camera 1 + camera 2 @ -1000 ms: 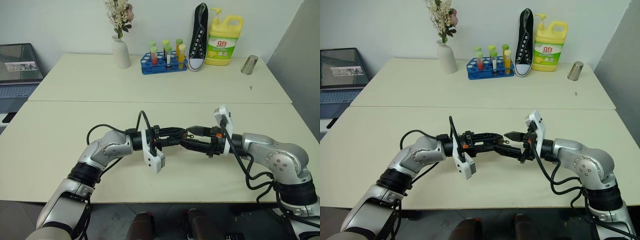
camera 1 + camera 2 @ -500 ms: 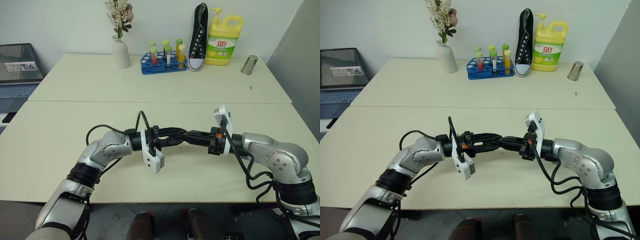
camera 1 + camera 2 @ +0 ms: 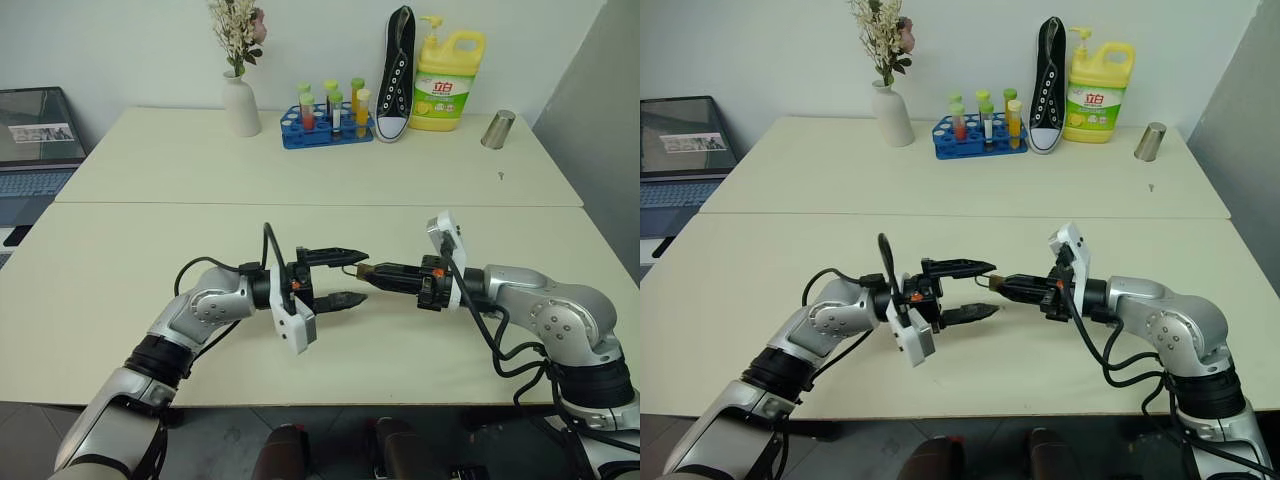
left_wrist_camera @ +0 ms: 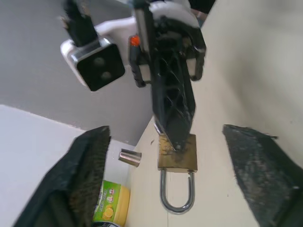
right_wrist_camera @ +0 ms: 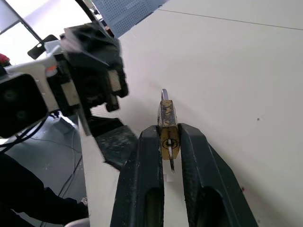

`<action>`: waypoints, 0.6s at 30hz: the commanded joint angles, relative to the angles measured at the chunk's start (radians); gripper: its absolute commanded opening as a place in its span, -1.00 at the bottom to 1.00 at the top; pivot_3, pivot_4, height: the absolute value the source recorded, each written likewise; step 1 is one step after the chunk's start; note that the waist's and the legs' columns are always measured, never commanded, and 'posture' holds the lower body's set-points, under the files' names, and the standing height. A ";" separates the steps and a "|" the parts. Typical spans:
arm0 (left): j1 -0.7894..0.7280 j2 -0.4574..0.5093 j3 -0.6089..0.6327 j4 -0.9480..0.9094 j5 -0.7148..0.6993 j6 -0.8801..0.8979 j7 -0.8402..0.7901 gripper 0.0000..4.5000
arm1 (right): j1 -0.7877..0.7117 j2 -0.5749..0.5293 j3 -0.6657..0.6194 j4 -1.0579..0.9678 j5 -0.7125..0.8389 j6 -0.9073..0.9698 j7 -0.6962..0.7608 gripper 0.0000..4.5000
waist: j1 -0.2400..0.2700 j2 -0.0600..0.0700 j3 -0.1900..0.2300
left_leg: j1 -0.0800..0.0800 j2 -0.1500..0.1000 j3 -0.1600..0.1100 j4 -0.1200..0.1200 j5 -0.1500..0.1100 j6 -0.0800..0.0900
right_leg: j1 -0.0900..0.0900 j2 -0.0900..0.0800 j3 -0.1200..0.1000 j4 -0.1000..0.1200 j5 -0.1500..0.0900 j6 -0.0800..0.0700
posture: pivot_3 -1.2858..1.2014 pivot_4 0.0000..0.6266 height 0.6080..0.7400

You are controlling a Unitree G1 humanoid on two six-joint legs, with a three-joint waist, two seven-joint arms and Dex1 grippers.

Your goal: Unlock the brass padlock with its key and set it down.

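Over the near table (image 3: 120, 300), mid-air, between the 2 arms: the brass padlock (image 5: 168, 126), pinched by its body betw. the 2 fingers of the right gripper (image 3: 366, 273), which pointed toward robot's left. Shackle (image 4: 177, 194) stuck out past the fingertips, toward the left gripper (image 3: 358, 276). In right wrist view the key (image 5: 171, 158) sat in the keyhole face of the lock, a thin silver blade betw. the fingers.

Left gripper: jaws wide apart, nothing in them; 1 finger (image 3: 332, 254) above, 1 finger (image 3: 340, 299) below, tips just beside the lock, not touching it. Left wrist view looked straight at the lock, hanging from the right gripper's closed fingertips, shackle free.

Padlock was clear of the tabletop, not yet set down.

Far table, back row, well apart from the arms:
- 1 white vase (image 3: 241, 104) w/ dried flowers
- 1 blue rack (image 3: 325, 130) w/ coloured tubes
- 1 black sneaker (image 3: 397, 72) stood on end vs. the wall
- 1 yellow detergent bottle (image 3: 447, 84)
- 1 metal cup (image 3: 497, 129), upright

Far left edge: 1 laptop (image 3: 38, 140), lid open.
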 commanded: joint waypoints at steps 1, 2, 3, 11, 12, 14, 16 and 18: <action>0.003 -0.005 0.035 -0.100 -0.145 0.106 -0.020 1.00 | 0.003 -0.025 -0.023 -0.015 -0.023 -0.042 0.029 -0.93 | 0.001 0.000 0.000 | 0.000 0.000 0.000 0.000 0.000 0.000 | 0.000 0.000 0.000 0.000 0.000 0.000 | 0.03 -0.52 1.00; 0.006 -0.003 0.037 -0.121 -0.189 0.145 -0.039 1.00 | 0.008 -0.034 -0.024 -0.017 -0.030 -0.049 0.035 -0.93 | 0.001 0.000 0.000 | 0.000 0.000 0.000 0.000 0.000 0.000 | 0.000 0.000 0.000 0.000 0.000 0.000 | 0.03 -0.52 1.00; 0.009 -0.011 0.051 -0.142 -0.242 0.208 -0.042 0.92 | 0.013 -0.038 -0.027 -0.021 -0.032 -0.052 0.039 -0.93 | 0.000 0.000 0.000 | 0.000 0.000 0.000 0.000 0.000 0.000 | 0.000 0.000 0.000 0.000 0.000 0.000 | 0.03 -0.52 1.00; -0.044 -0.048 0.100 -0.107 -0.484 0.786 -0.195 -0.16 | 0.031 -0.052 -0.039 -0.088 -0.017 -0.066 0.064 -0.93 | -0.001 0.000 0.000 | 0.000 0.000 0.000 0.000 0.000 0.000 | 0.000 0.005 -0.001 0.000 -0.003 0.005 | 0.03 -0.52 1.00; -0.048 -0.051 0.101 -0.093 -0.509 0.859 -0.225 -0.32 | 0.029 -0.049 -0.041 -0.096 -0.013 -0.067 0.066 -0.93 | -0.001 0.000 0.000 | 0.000 0.000 0.000 0.000 0.000 0.000 | 0.000 0.005 -0.001 0.000 -0.003 0.005 | 0.03 -0.52 1.00; -0.046 -0.054 0.093 -0.101 -0.540 0.952 -0.296 -0.62 | 0.026 -0.047 -0.044 -0.107 -0.005 -0.065 0.069 -0.93 | -0.001 0.000 0.000 | 0.001 0.000 0.000 0.000 0.000 0.000 | 0.000 0.005 -0.002 0.000 -0.003 0.005 | 0.03 -0.52 1.00; -0.043 -0.062 0.100 -0.119 -0.547 1.003 -0.328 -0.93 | 0.027 -0.046 -0.046 -0.111 -0.002 -0.065 0.072 -0.93 | -0.001 0.000 0.000 | 0.000 0.000 0.000 0.000 0.000 0.000 | 0.000 0.005 -0.002 0.000 -0.003 0.005 | 0.03 -0.52 1.00; -0.031 -0.071 0.095 -0.148 -0.556 1.056 -0.369 -0.99 | 0.029 -0.045 -0.047 -0.118 0.000 -0.064 0.071 -0.93 | -0.001 0.000 0.000 | 0.000 0.000 0.000 0.000 0.000 0.000 | 0.000 0.005 -0.001 0.000 -0.003 0.005 | 0.03 -0.52 1.00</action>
